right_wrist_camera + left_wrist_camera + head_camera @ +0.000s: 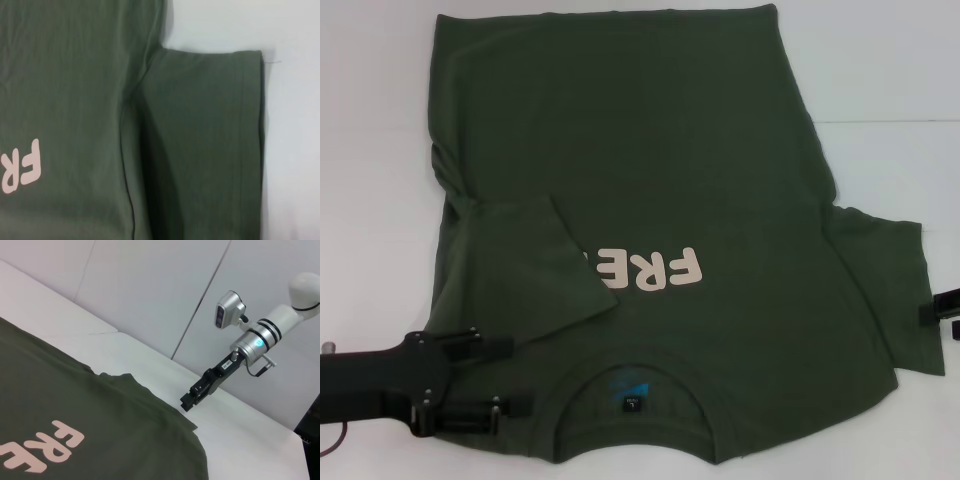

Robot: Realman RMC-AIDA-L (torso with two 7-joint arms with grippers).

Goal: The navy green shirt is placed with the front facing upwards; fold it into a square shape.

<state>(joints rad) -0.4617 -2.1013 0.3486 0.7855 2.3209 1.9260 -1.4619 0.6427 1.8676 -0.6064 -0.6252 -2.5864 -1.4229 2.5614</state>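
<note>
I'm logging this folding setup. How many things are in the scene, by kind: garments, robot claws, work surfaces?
Garments: 1, the navy green shirt, one sleeve folded over its front.
Robot claws: 2, the left claw near the collar, the right claw at the flat sleeve's edge.
Work surfaces: 1, the white table.
Total: 4

The shirt [650, 150] is soft, matt cloth with a fine knit, its collar [635, 370] ribbed and its sleeve hem [250, 150] double-stitched; the pale lettering [655, 270] looks like smooth, flat print. The desk [880, 60] is a smooth, matt white surface. The left hand [510, 375] is matt black plastic or metal with small bright screws, and the right arm [265, 332] is glossy white with silvery metal parts.
</note>
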